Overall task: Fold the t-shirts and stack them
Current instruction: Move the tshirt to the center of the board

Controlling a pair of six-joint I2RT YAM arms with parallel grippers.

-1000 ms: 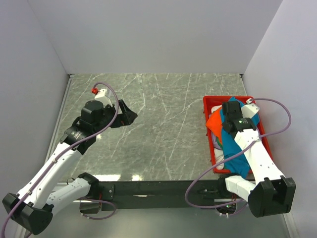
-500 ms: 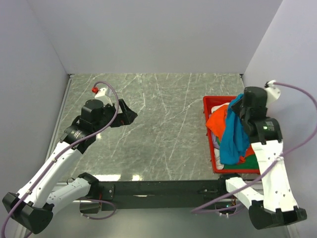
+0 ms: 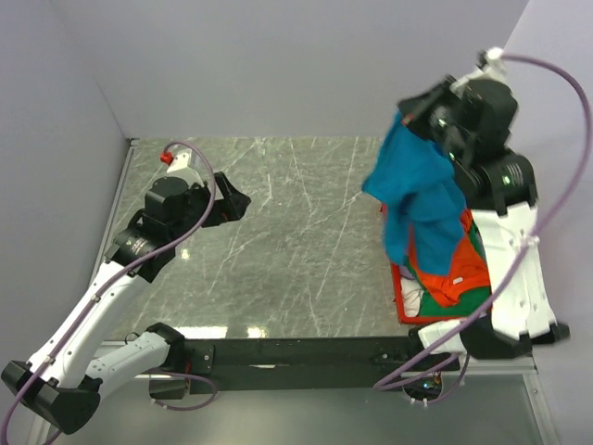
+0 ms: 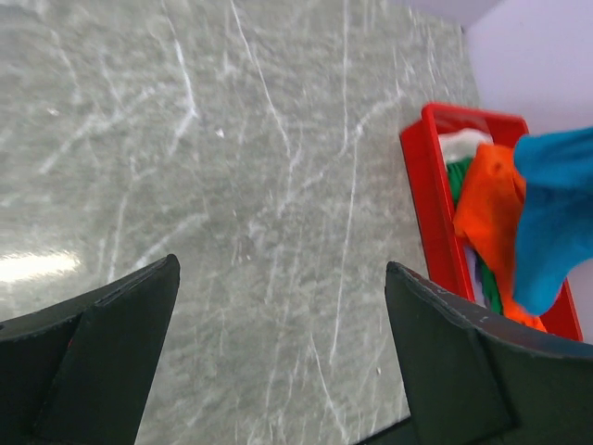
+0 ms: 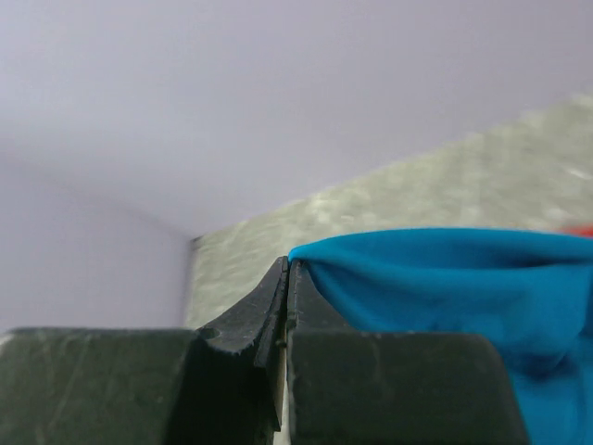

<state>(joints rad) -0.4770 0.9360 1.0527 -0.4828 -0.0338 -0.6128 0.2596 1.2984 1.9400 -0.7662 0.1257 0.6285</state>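
Bin (image 4: 431, 213) at right of table (image 3: 278, 232), t-shirts (image 3: 454, 273) inside, one t-shirt (image 3: 417, 185) above

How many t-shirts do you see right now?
4: blue shirt hanging from the right gripper; orange shirt, green shirt and white shirt in the bin. Others may hide underneath.

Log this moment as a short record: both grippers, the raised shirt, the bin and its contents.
Right gripper: shut on a fold of the teal-blue cloth t-shirt, held high above the red plastic bin
Shirt hang: bunched, lower end over the bin; contact there unclear
Left gripper: open, empty, above the grey marble table
Bin contents: orange t-shirt on top, green t-shirt and white t-shirt beneath
Task stage: no shirt folded yet
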